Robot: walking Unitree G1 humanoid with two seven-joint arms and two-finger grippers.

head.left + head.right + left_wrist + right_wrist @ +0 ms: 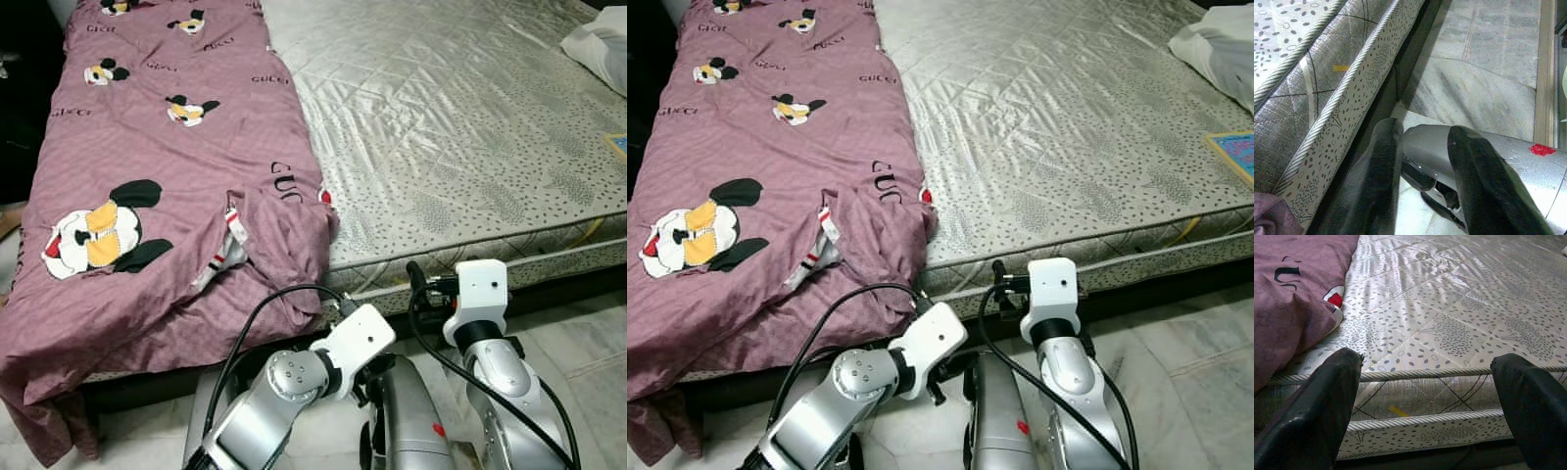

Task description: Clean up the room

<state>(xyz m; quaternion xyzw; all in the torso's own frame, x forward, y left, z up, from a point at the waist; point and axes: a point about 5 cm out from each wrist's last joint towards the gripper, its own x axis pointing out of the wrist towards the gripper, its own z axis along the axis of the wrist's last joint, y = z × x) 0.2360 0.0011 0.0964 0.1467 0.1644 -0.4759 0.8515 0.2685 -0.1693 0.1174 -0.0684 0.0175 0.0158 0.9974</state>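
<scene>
A mauve blanket [167,166] printed with cartoon mice covers the left part of the bed and lies crumpled at its near corner [284,235]. The grey quilted mattress [460,127] is bare to the right of it. My right gripper [1427,382] is open, held low in front of the mattress's near edge with nothing between its fingers. My left gripper [1425,166] is open too, down beside the bed frame and pointing across my own silver body [407,421] toward the floor.
A white pillow or cloth [600,44] lies at the mattress's far right. A blue and yellow flat item [1234,152] sits at the right edge. Part of the blanket hangs to the floor at the near left [49,431]. Marble floor [588,343] lies before the bed.
</scene>
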